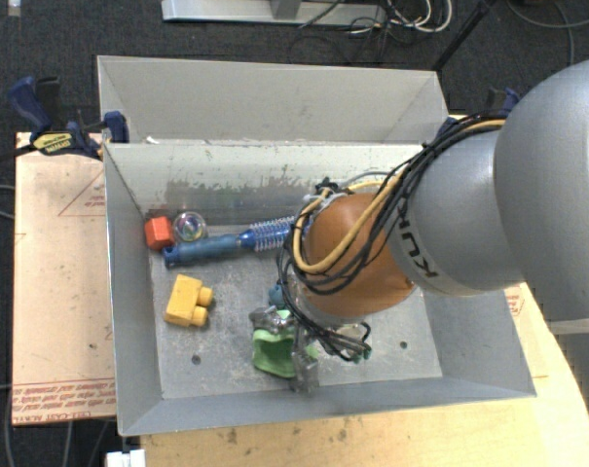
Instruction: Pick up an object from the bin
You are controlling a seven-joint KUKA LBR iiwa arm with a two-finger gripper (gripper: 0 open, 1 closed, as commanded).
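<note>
- Bin (275,100): grey metal with sloped walls and a flat, scuffed floor. A few loose things lie spread over the floor, mostly in its left and middle parts.
- Arm (528,193): comes in from the right of the camera view and bends down into the near middle of the bin. An orange cover (348,251) sits at its wrist, with black and yellow cables (372,217) looped over it.
- Pincer (300,363): low over the floor close to the front wall, below the orange cover. It stands just beside a green piece, on that piece's right. Contact between the two cannot be confirmed. Whether the pincer is wide or narrow cannot be told, as the wrist and cables mask it.
- Green piece (268,355): small, bright green, irregular in shape. It lies on the floor near the front wall, about midway across the bin.
- Blue bit (275,295): small, just behind the green piece at the left edge of the orange cover, and partly hidden.
- Yellow block (188,303): on the floor in the left half, well apart from the pincer.
- Blue handle (211,248): lies lengthwise near the back wall, with its ribbed end pointing toward the orange cover.
- Red block (158,232) and clear ball (189,227): side by side in the far left corner, at the blue handle's left end.
</note>
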